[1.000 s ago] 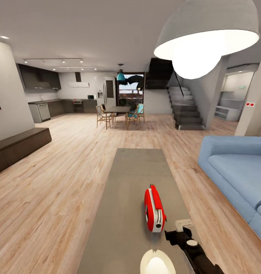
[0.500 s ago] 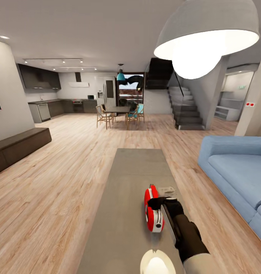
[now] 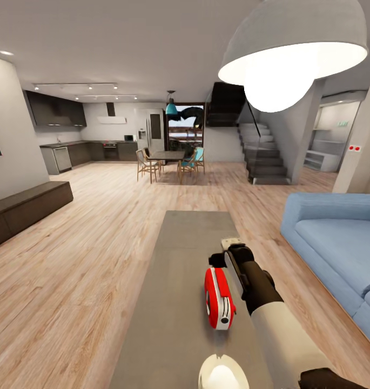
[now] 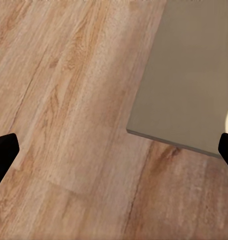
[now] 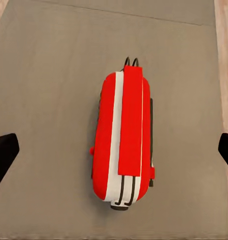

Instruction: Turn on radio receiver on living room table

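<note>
Right claw (image 3: 223,252) now above radio receiver (image 3: 219,297)

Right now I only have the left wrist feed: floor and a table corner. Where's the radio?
Observer: The radio stands on the table, near the end closest to the robot.
Operator: Right arm anywhere near it?
Observer: Yes. The right gripper hangs over the radio's far end in the head view.
Operator: Touching it?
Observer: Not by the right wrist view: the radio lies centred below, and both fingertips sit wide apart at the picture's edges, so it is open.
Operator: Which side of the radio faces up?
Observer: A narrow red edge with a white stripe along it.
</note>
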